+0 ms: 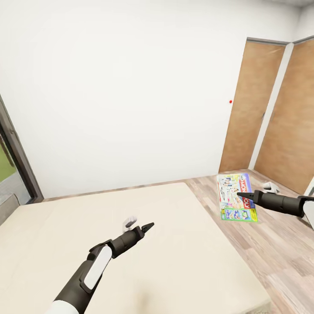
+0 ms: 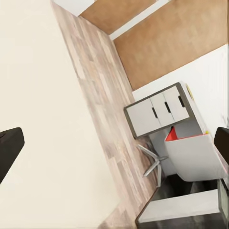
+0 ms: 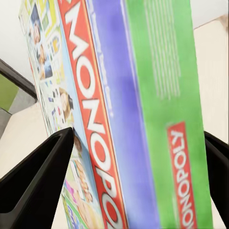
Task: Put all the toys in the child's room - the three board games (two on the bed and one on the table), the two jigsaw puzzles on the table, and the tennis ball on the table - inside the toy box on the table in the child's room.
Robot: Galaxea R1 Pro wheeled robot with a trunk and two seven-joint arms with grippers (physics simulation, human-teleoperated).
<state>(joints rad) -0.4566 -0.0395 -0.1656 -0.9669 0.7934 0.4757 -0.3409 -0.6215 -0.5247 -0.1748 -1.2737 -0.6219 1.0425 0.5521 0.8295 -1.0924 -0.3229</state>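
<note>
Cardboard, glossy and brightly printed, makes up the board game that the right gripper holds in the air beyond the right edge of the bed, over the wood floor. In the right wrist view the box sits between the two dark fingers, one on each broad face, so the claw is closed on it across its thin side.

The box looks light and stiff, a flat lidded carton. Its printed skin is probably slick, and a loose lid could slide, so a pinch across the thickness near the middle of an edge seems the soundest hold; a grip near a corner would likely let it swing.

"MONOPOLY" reads in white on a red band along the lid, and again on a small red label on the green side panel. Fine white print on the green is too small to read. Cartoon faces cover the lid's front.

The left gripper hangs over the middle of the bed with its fingers apart and nothing between them. In the left wrist view its dark fingertips frame the bed edge, the floor, a grey drawer unit and a white desk chair with a red inside. Brown doors stand in the far right corner of the room.
</note>
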